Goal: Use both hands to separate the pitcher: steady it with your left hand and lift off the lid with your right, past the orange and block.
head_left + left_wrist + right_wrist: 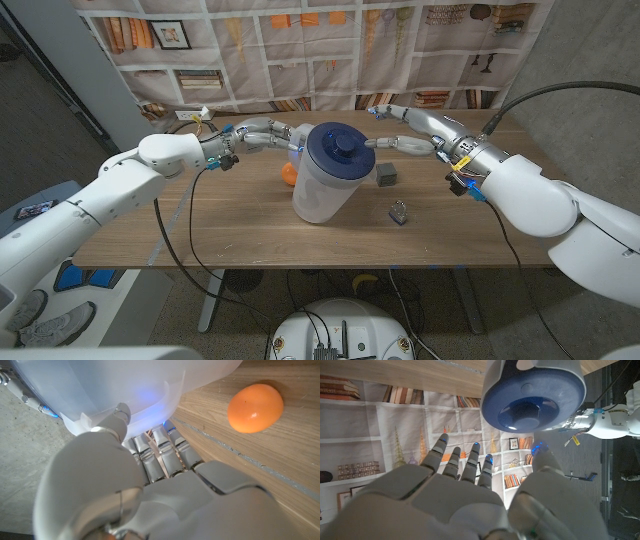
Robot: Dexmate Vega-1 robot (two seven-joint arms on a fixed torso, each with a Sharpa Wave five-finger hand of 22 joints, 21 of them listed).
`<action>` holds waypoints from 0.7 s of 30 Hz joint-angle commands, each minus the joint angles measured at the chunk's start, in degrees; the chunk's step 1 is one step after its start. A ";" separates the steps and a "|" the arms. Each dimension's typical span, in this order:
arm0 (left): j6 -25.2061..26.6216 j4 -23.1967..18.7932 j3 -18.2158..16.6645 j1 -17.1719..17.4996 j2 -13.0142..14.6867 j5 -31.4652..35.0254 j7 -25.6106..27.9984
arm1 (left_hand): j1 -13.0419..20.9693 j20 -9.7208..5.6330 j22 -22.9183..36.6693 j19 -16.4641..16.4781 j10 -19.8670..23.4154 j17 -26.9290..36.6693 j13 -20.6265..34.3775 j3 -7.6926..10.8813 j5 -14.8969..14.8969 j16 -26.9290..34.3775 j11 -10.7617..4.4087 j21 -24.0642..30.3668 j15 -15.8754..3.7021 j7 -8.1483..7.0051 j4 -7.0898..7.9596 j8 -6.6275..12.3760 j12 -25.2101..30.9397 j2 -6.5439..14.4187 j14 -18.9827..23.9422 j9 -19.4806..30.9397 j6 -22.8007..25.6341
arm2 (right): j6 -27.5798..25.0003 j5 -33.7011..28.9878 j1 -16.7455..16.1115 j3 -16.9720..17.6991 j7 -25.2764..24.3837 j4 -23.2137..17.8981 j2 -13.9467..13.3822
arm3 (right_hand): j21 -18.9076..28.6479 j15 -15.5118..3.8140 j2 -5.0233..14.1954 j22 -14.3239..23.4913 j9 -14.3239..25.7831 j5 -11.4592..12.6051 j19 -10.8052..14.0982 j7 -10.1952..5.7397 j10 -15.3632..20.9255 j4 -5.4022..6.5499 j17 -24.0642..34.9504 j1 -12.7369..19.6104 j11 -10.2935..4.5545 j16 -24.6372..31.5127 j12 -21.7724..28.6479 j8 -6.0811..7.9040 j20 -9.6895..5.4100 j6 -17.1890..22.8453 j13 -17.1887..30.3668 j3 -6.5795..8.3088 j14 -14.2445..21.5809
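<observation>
Here, in the head view, the pitcher (325,185) is held tilted above the middle of the tabletop (250,235), its blue lid (341,152) still seated; the left hand (262,134) is gripping the pitcher's handle on its left side. The right hand (405,127) is hovering with fingers spread and grasping nothing, just beyond the lid toward the far edge, so the lift has not begun. The orange (288,172) is peeking out behind the pitcher, and the grey block (386,176) is sitting just to its right; a small metal padlock (399,212) is lying nearer the front edge. In the left wrist view, the left hand's fingers (150,455) are wrapped around the translucent pitcher's handle, steadying it, with the orange lying nearby. In the right wrist view, the right hand's fingers are splaying toward the lid, apart from it. The pitcher's contents cannot be made out.
</observation>
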 commanded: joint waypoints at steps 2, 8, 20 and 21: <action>0.13 0.44 0.55 -1.00 -0.42 0.49 -0.53 | 0.18 -8.55 0.26 0.44 0.62 0.09 0.13 0.51 0.11 -0.07 -0.12 -0.05 -7.59 1.19 -0.10 0.35 0.11 0.80 0.73 0.26 1.77 | -6.77 -1.71 8.97 -5.85 5.93 -2.46 -6.70 | -0.11 0.01 -0.24 0.22 0.21 0.45 -0.62 -0.15 -0.20 -0.11 0.33 1.14 -0.16 0.36 0.00 0.14 0.03 -0.13 0.39 0.51 0.05; 0.38 0.49 0.67 -1.06 -0.58 0.47 -0.33 | 0.13 -8.55 0.26 0.45 0.68 0.08 0.13 0.54 0.10 -0.10 -0.14 -0.06 -7.58 1.15 -0.12 0.38 0.09 0.75 0.76 0.27 1.92 | -6.10 -1.82 10.40 -7.49 4.98 -2.12 -7.59 | 0.10 -0.15 -0.57 0.22 0.26 0.42 -0.36 -0.47 0.85 -0.02 0.45 2.00 -0.31 0.67 0.41 0.59 -0.01 0.65 0.62 0.62 0.48; 0.85 0.93 1.36 -2.05 -1.29 0.77 -0.55 | 0.04 -8.55 0.27 0.49 1.12 0.08 0.14 0.62 0.08 -0.10 -0.10 -0.08 -7.63 1.30 -0.14 0.42 0.16 0.77 0.92 0.29 2.15 | -6.89 -3.58 14.92 -12.03 5.57 -2.97 -9.38 | 0.41 -0.95 -0.82 0.21 0.34 0.42 0.31 -1.14 1.67 0.07 0.68 3.83 -0.63 1.25 0.67 1.12 -0.37 1.37 1.00 0.99 1.29; 0.82 0.96 1.38 -2.07 -1.33 0.78 -0.55 | 0.03 -8.55 0.27 0.50 1.12 0.08 0.14 0.63 0.08 -0.11 -0.10 -0.08 -7.62 1.32 -0.14 0.40 0.15 0.76 0.93 0.29 2.11 | -7.13 -3.93 15.23 -12.40 5.63 -3.14 -9.51 | 0.44 -1.14 -0.86 0.21 0.36 0.40 0.42 -1.25 2.28 0.09 0.74 4.31 -0.98 1.39 0.88 1.29 -0.46 1.65 1.10 1.08 1.45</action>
